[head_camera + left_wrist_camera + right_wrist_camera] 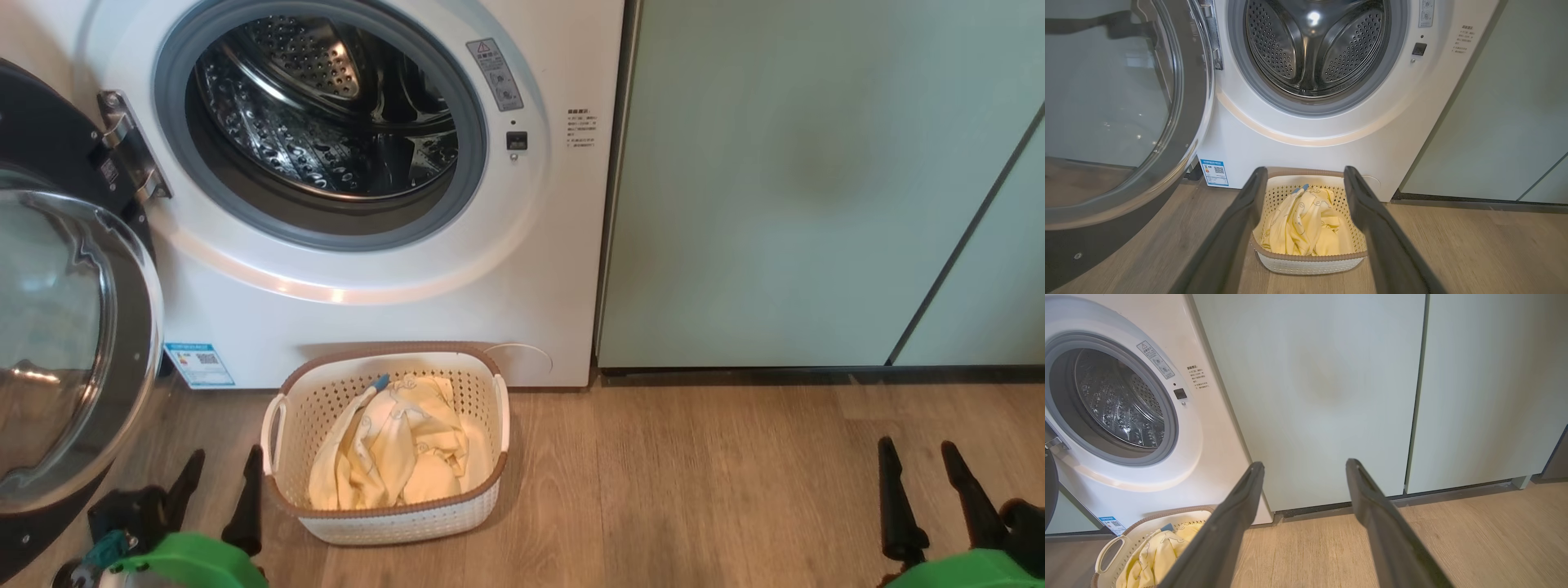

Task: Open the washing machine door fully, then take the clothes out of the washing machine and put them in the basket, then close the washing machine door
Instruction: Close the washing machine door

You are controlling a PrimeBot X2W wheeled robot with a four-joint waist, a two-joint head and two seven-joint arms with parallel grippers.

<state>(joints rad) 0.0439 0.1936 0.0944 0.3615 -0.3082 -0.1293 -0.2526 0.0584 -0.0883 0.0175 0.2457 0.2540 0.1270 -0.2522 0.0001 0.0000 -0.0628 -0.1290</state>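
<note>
The white washing machine (392,294) stands with its steel drum (326,114) bare of fabric. Its black-rimmed glass door (65,343) is swung wide open to the left. On the floor in front sits the cream basket (384,518), holding the pale yellow clothes (392,449). My left gripper (220,474) is open and empty, low beside the basket's left end. In the left wrist view the clothes (1306,224) lie between my spread fingers (1249,196). My right gripper (921,465) is open and empty over the floor at the lower right, fingers (1359,486) facing the cabinet.
Pale green cabinet panels (816,180) stand right of the machine, with a dark toe gap (816,376) beneath. Wood-look floor (694,490) stretches between the basket and my right gripper. The open door (1118,122) stands close on my left arm's side.
</note>
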